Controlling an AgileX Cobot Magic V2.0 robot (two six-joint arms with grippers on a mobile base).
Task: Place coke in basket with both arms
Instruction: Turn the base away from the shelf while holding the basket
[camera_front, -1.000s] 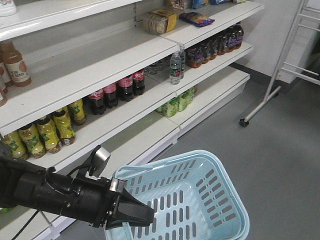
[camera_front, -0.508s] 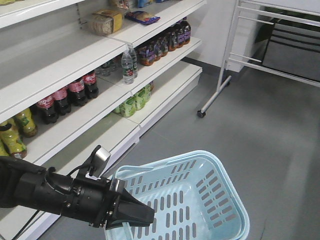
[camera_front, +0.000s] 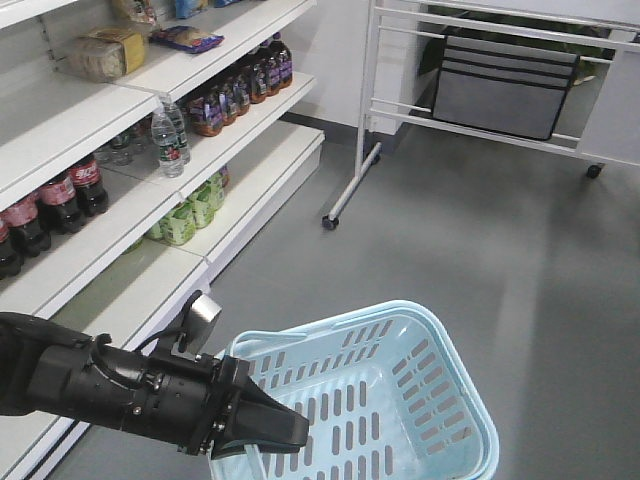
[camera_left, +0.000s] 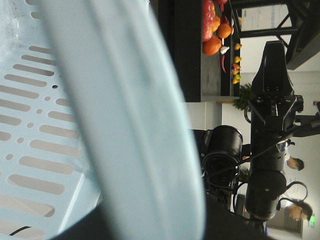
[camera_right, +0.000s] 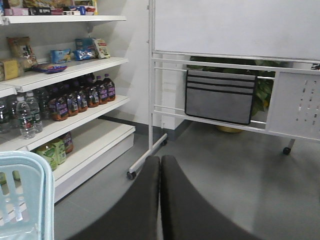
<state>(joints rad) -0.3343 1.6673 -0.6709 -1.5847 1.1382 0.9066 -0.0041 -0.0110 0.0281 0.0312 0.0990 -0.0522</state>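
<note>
We are holding the light blue basket (camera_front: 400, 400) with the left gripper (camera_front: 290, 432). Its black fingers (camera_front: 265, 425) are pinched tight on the near rim. The tub is stretching away ahead and to the right of the fingertips, over grey floor (camera_front: 520, 260). In the left wrist view that rim is filling the frame right against the fingers.

The right gripper (camera_right: 160, 162) is gripping nothing, and its two fingers (camera_right: 140, 200) are pressing together with no gap between them. A corner of the basket is showing low to their left. The coke is on the white shelving to the left.

White shelving (camera_front: 60, 130) is running away to the left of both sets of fingers. Dark cola bottles with red labels (camera_front: 75, 190) are sitting nearest. Beyond them we are seeing green drink bottles (camera_front: 185, 215) one shelf lower, a clear water bottle (camera_front: 167, 140), and dark bottles with purple labels (camera_front: 240, 90). Farthest ahead of the right fingers, a white wheeled frame (camera_front: 366, 110) is standing with a grey fabric pocket (camera_front: 505, 85) hanging on it.
</note>
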